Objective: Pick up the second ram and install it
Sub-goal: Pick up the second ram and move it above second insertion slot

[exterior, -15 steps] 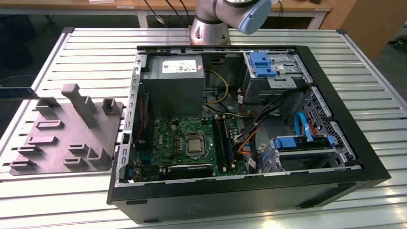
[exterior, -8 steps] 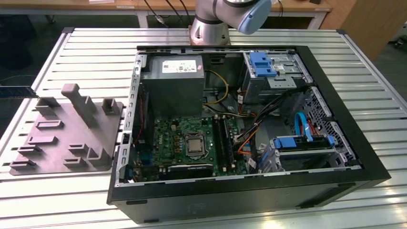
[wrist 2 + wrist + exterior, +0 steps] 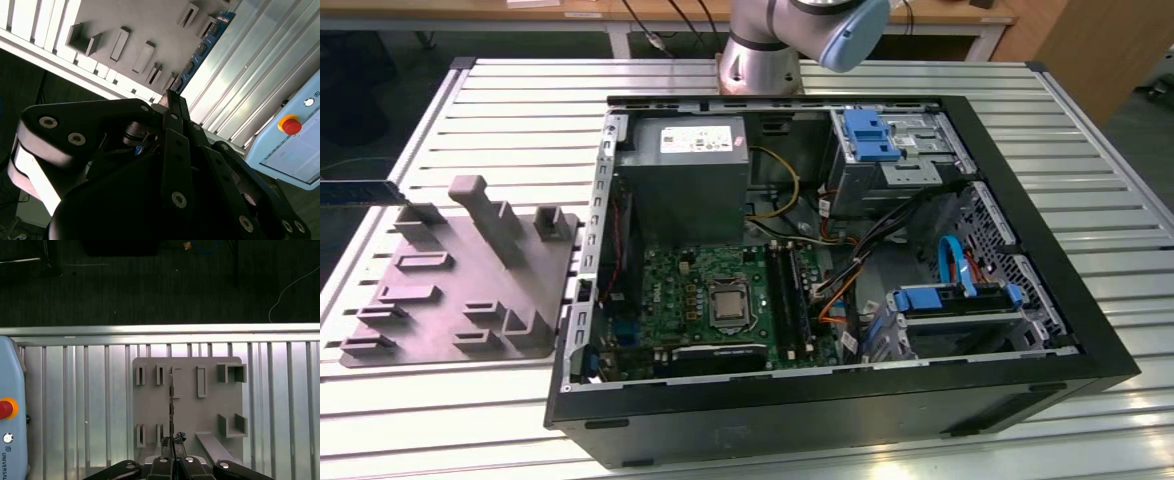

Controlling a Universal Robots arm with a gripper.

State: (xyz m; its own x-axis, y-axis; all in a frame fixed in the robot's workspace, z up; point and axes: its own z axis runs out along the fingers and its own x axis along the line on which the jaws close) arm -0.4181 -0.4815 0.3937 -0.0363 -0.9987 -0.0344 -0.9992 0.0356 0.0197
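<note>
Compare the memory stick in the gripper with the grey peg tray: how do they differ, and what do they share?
Shape: the second ram is a thin narrow strip; the grey tray is a broad slab with upright pegs.
Colour: the ram is blue with dark chips; the tray is plain grey.
Pose: the ram is clamped in the gripper; the tray lies flat on the slatted table.
Shared: both are rectangular.

Exterior view: high, angled down over desk (image 3: 1067,90), mid-range; open PC case (image 3: 787,425) central, grey tray (image 3: 447,310) at the exterior view's left. First wrist view: well above, straight down past claw (image 3: 173,440) gripping the second ram (image 3: 171,400). Second wrist view: v. close behind claw links, tilted. All 3 share tray + desk; both wrist views share pendant (image 3: 10,405).
</note>
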